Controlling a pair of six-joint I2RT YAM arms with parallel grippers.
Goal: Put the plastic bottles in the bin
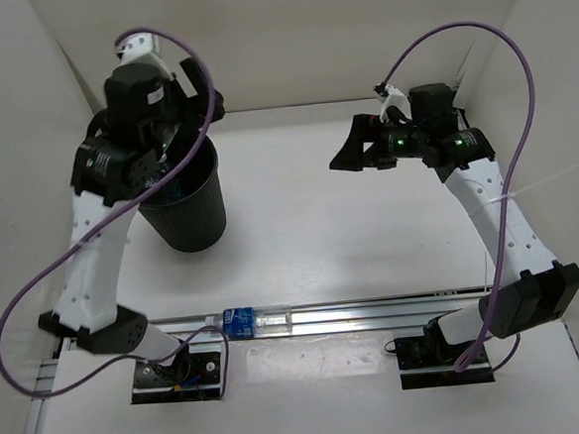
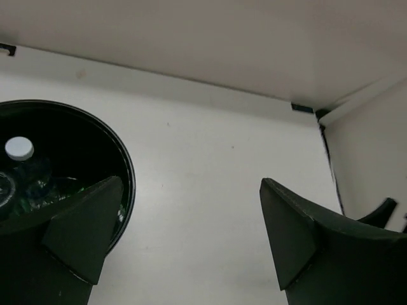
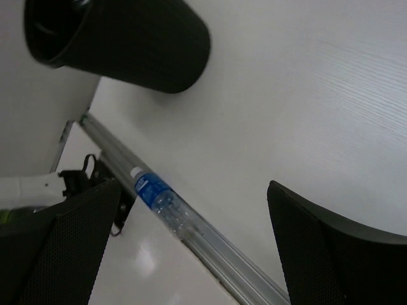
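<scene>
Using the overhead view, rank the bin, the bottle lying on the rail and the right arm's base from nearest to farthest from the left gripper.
Measured from the left gripper, which stands open at the back left:
1. bin: directly below it, back left of the table.
2. bottle: lying on the metal rail near the front, left of centre.
3. right arm's base: front right, across the table.

Bottle (image 1: 257,322) label print too small; no legible text.
</scene>
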